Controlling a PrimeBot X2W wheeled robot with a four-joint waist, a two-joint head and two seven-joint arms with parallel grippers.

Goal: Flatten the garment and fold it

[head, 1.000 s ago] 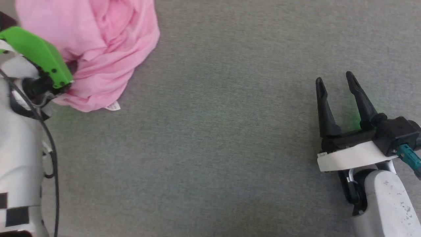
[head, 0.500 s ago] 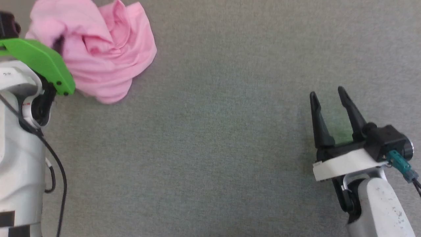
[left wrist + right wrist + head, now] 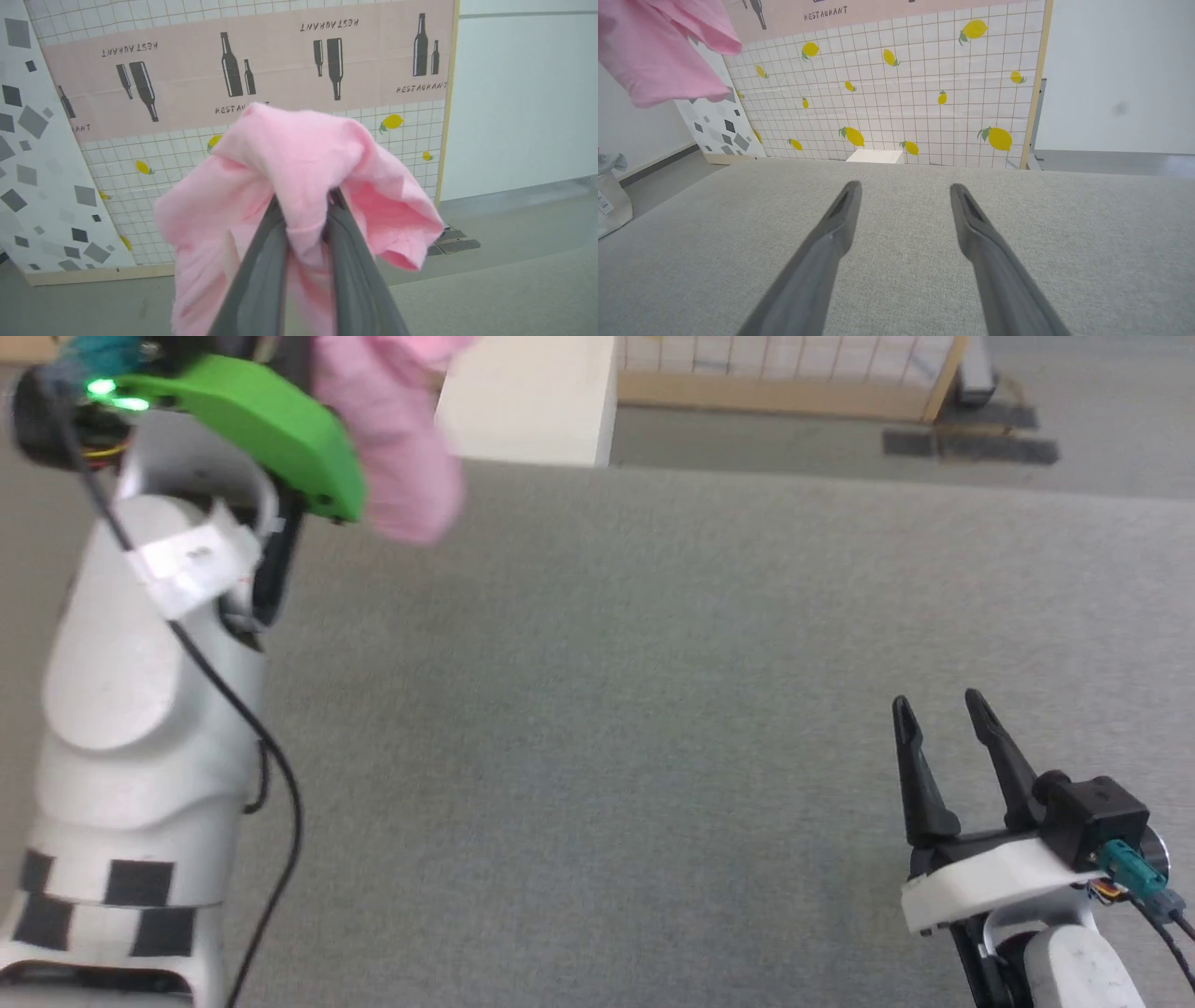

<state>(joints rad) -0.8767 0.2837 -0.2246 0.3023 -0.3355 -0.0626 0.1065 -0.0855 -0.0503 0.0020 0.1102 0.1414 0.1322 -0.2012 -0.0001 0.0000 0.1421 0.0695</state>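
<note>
The light-pink garment [image 3: 299,172] hangs in the air, bunched over my left gripper [image 3: 303,200], whose two fingers are shut on a fold of it. In the head view the garment [image 3: 401,457] dangles at the top left beside the green wrist cover of my raised left arm. The right wrist view catches a corner of the garment [image 3: 654,51] at its upper left. My right gripper [image 3: 934,709] stands open at the lower right, well above the grey cloth surface [image 3: 607,709], nothing between its fingers [image 3: 840,219].
A lemon-patterned tiled panel [image 3: 901,84] and a restaurant poster [image 3: 243,60] stand beyond the surface's far edge. A white box [image 3: 527,397] sits just past that edge. A white bag [image 3: 609,200] rests on the floor at the left.
My left gripper has shut on the garment and lifted it off the surface. The head camera has tilted up, bringing the far edge and background into view. The right gripper stays open.
</note>
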